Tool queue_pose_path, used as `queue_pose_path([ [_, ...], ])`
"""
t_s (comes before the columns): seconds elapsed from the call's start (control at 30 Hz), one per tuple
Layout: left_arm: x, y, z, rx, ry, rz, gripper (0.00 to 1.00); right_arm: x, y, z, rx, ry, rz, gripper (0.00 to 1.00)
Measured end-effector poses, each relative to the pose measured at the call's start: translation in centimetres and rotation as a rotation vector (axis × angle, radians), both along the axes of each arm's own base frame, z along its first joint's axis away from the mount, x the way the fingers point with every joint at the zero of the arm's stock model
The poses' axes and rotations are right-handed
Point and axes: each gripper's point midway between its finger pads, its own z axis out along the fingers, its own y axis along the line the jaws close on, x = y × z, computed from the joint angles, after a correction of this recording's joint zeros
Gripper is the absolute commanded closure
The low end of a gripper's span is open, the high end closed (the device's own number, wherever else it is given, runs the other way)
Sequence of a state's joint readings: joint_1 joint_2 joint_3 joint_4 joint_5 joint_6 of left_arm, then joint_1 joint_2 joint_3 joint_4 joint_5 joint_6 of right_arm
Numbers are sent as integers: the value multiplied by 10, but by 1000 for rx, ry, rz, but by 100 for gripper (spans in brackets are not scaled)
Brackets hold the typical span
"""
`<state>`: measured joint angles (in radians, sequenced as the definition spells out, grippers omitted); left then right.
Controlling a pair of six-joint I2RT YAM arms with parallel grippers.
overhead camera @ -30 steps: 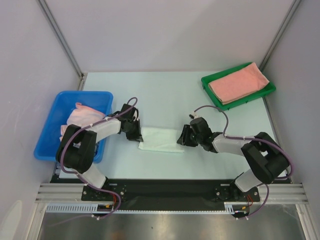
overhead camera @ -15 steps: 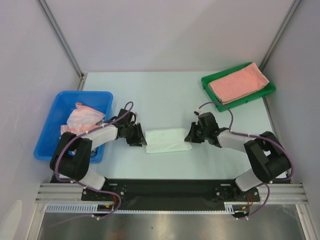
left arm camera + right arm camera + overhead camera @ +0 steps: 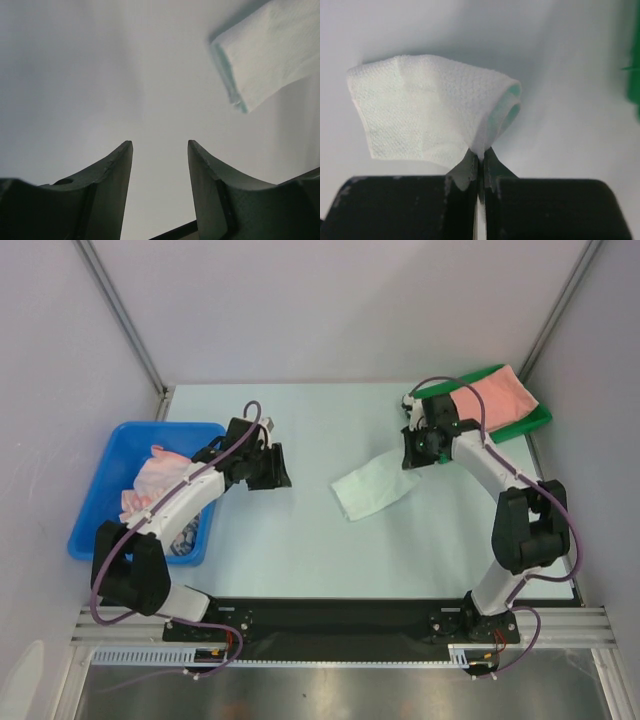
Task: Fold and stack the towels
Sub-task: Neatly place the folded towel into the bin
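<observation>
Table point(image 3: 320, 420): carries everything. The middle strip between the two arms is the carrying lane.
Blue bin point(image 3: 110, 465): at the left edge, holding crumpled salmon-pink towels point(image 3: 160, 472) not yet folded. A darker patterned cloth point(image 3: 185, 535) shows beside the left arm, mostly hidden.
Green tray point(image 3: 541, 418): at the far right corner, with the right arm's wrist lying across its near left end.
Salmon-pink stack point(image 3: 500, 398): folded and lying in the tray. It is the likely landing place.
Mint-white towel point(image 3: 372, 488): folded, pinched by one corner, and trailing down-left from the grip, just short of the tray. I cannot tell whether its free end touches the table.
Right pincer point(image 3: 480, 157): clamped tight on that corner, with only a thin edge of cloth between the jaws.
Left pincer point(image 3: 160, 165): jaws apart and empty, over bare table left of the towel.
Risk, fold: a single-corner hold lets the layers hang and splay, so the fold may open in transit.
Risk, slip: the bite is small, so a snag could pull the cloth free.
Risk, tray rim: a trailing end may catch on the raised edge and drag the stack askew.
</observation>
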<state>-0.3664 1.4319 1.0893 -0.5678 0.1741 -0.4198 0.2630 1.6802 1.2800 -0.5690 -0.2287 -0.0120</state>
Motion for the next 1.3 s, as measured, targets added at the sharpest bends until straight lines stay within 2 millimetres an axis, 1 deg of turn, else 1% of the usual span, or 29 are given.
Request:
queue_pose_path([
  [0.07, -3, 4, -7, 31, 17, -9, 46, 15, -20, 9, -61, -9, -12, 100],
  [0.17, -4, 8, -14, 60, 34, -21, 46, 40, -43, 23, -131, -44, -24, 100],
  [0.27, -5, 9, -17, 73, 35, -36, 46, 66, -65, 36, -188, -82, -37, 100],
  [0.33, -5, 9, -17, 74, 34, -41, 46, 83, -82, 40, -228, -94, -50, 100],
  [0.43, -5, 9, -17, 78, 31, -50, 47, 114, -107, 45, -279, -115, -77, 100],
  [0.47, -5, 9, -17, 77, 31, -55, 47, 129, -122, 46, -306, -131, -95, 100],
  [0.5, -6, 8, -17, 75, 31, -57, 47, 133, -125, 46, -311, -135, -100, 100],
  [0.6, -6, 7, -16, 72, 30, -67, 47, 153, -153, 47, -353, -145, -128, 100],
  [0.73, -6, 7, -16, 70, 30, -72, 47, 178, -189, 56, -398, -188, -171, 100],
  [0.87, -8, 5, -16, 65, 30, -86, 47, 192, -215, 64, -423, -232, -200, 100],
  [0.97, -8, 4, -16, 61, 30, -97, 47, 202, -231, 62, -444, -259, -209, 100],
  [1.03, -9, 3, -16, 58, 31, -100, 47, 211, -239, 56, -461, -276, -207, 100],
  [1.23, -11, -1, -14, 32, 38, -118, 46, 241, -251, 19, -507, -301, -183, 100],
  [1.3, -12, -2, -14, 26, 41, -122, 46, 251, -254, 11, -522, -316, -178, 100],
])
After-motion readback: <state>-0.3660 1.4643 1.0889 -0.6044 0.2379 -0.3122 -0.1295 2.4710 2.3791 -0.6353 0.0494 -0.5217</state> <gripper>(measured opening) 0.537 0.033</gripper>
